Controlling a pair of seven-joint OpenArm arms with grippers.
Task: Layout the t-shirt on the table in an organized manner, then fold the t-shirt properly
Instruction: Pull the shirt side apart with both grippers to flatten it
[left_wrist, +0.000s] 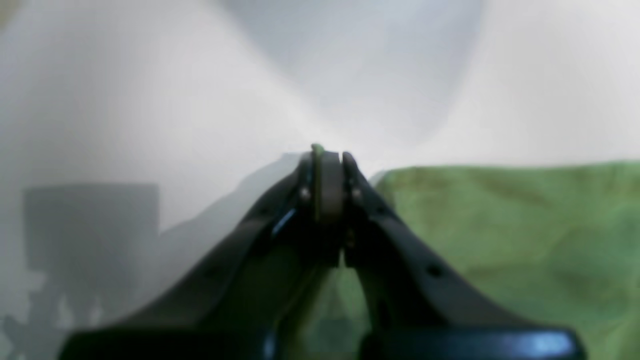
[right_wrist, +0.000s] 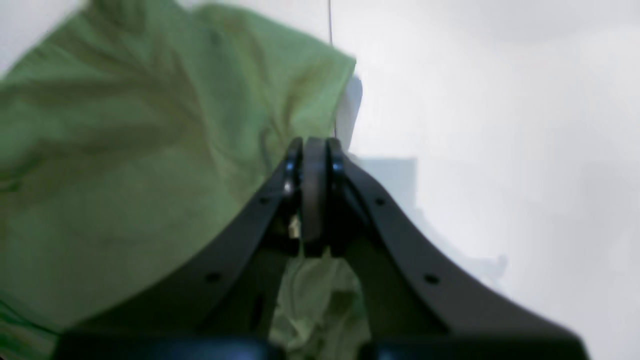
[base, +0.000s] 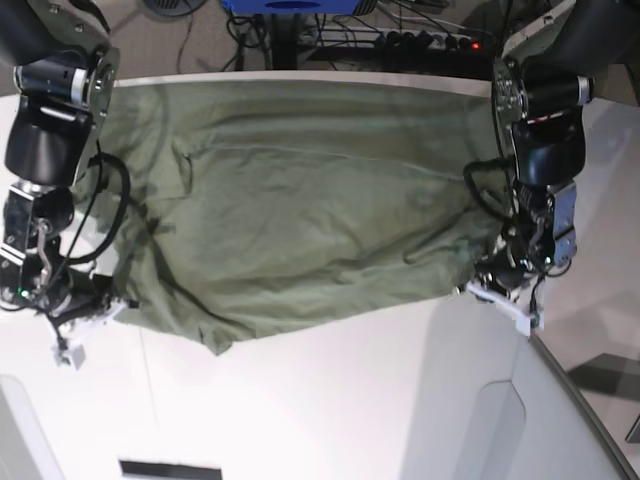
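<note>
Black gripper fingers fill the foreground of both wrist views. Going left to right in the base view: the right gripper (base: 88, 305) sits low at the shirt's near left corner, its forearm rising steeply from it to the far left table edge. In its own wrist view the right gripper (right_wrist: 314, 190) has its jaws pressed together, with green cloth bunched just beneath and behind them; whether it pinches that cloth I cannot tell for certain, though it looks so.

Between the two grippers the t-shirt (base: 300, 210) lies spread and wrinkled on the table (base: 330, 400), its long axis running side to side from one gripper to the other, its near edge sagging toward the left.

At the right, the left gripper (base: 500, 285) meets the shirt's near right corner, its arm standing nearly upright above it. Its wrist view shows the left gripper (left_wrist: 325, 185) closed on a thin green sliver of fabric, the rest of the shirt lying just right of it.
</note>
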